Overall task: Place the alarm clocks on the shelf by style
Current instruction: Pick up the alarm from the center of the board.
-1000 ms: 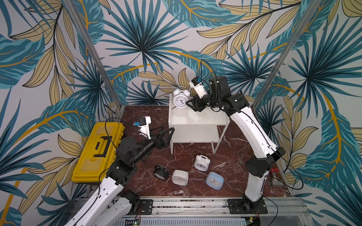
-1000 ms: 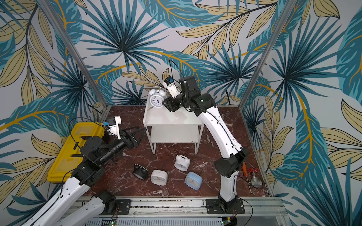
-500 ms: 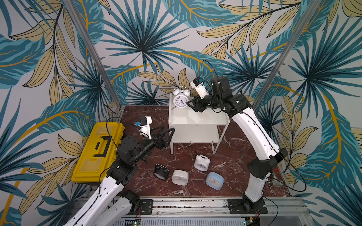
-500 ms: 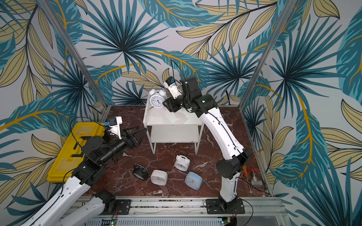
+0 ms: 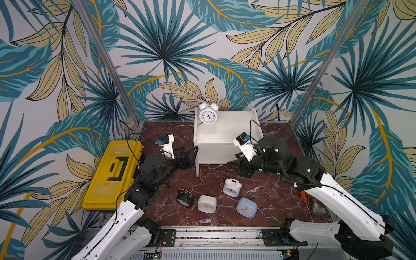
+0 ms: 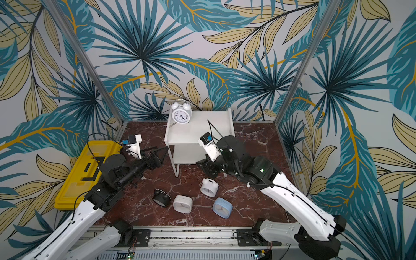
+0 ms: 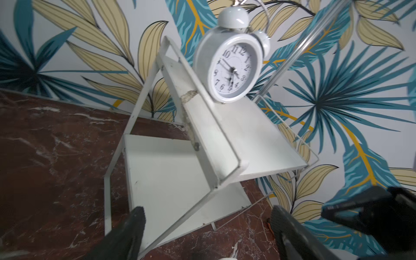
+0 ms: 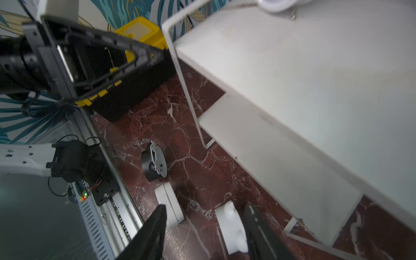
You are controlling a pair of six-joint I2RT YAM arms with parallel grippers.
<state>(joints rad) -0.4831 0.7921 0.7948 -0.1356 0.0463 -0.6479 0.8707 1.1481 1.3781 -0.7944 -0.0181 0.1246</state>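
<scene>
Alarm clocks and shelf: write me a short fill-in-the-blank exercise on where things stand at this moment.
1. The white bell clock stands on the ____ board of the shelf.
2. The square clock lying beside the blue clock is ____.
3. The round clock nearest the toolbox is ____.
Missing words: top; white; black.

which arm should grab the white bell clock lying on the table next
probably right: the right fingers, open, hover nearest that clock; the left fingers sit farther off beside the shelf
</scene>
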